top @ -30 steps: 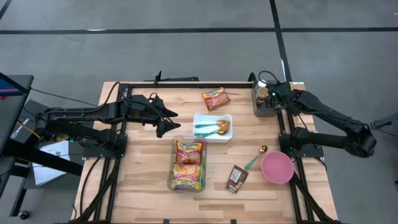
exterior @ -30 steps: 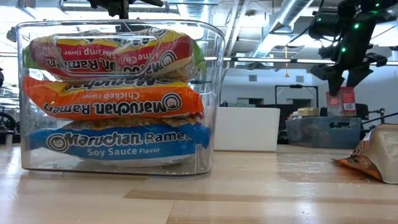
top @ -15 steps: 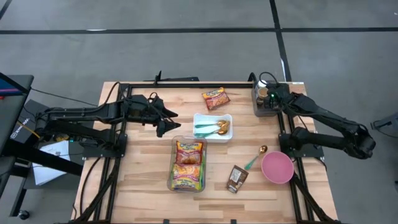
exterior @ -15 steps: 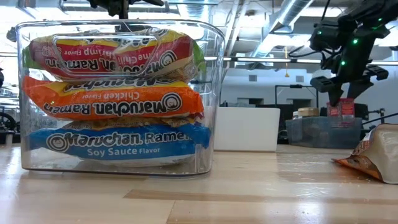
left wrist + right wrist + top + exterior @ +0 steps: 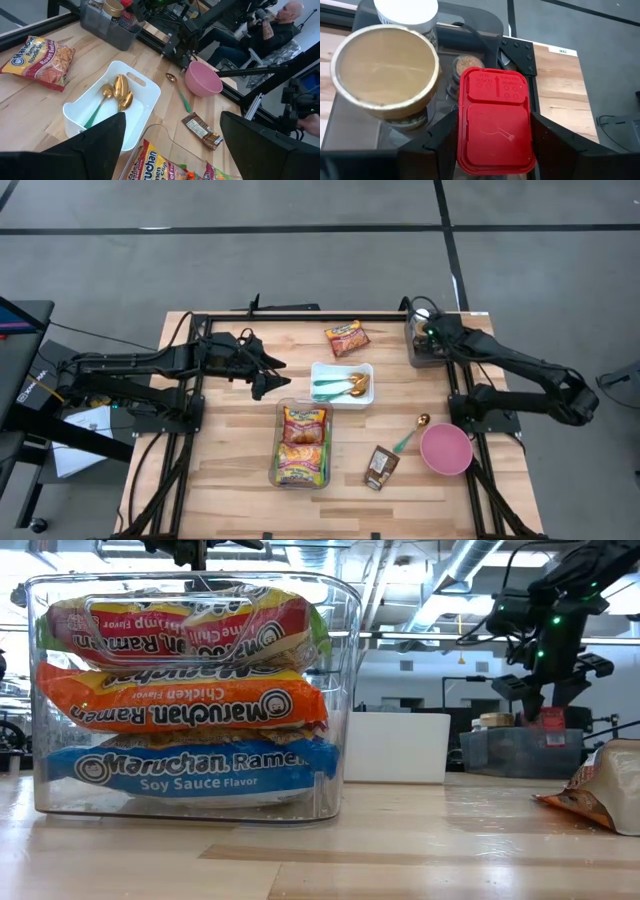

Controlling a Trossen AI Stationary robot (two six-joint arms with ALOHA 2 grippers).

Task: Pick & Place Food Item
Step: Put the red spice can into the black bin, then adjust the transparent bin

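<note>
At the table's far right stands a grey bin [image 5: 414, 356] of jars. My right gripper [image 5: 428, 332] hangs over it, shut on a red-lidded container [image 5: 494, 125], which the low view shows as a red spot [image 5: 551, 719] just above the bin's rim [image 5: 520, 732]. Beside it in the bin are a gold-lidded jar [image 5: 385, 70] and a white-lidded jar [image 5: 406, 11]. My left gripper [image 5: 272, 376] hovers open left of the white tray [image 5: 322, 369], with nothing between its fingers. My right gripper pinches the red-lidded container between its two fingers [image 5: 437, 142], one on each long side just under the lid's edge [image 5: 462, 145]. The fingers slant down from above. The container stands upright, lid up, over the grey bin; its bottom is hidden.
A ramen packet [image 5: 346, 338] lies at the far middle. The white tray holds gold spoons [image 5: 352, 386]. A clear bin [image 5: 303, 444] stacked with ramen packets stands near the front. A pink bowl [image 5: 446, 448], a spoon [image 5: 410, 434] and a brown snack packet [image 5: 381, 467] lie front right.
My right gripper has sunk toward the grey bin and drifted a little toward the table's far left, carrying the red-lidded container down with it, still upright.
</note>
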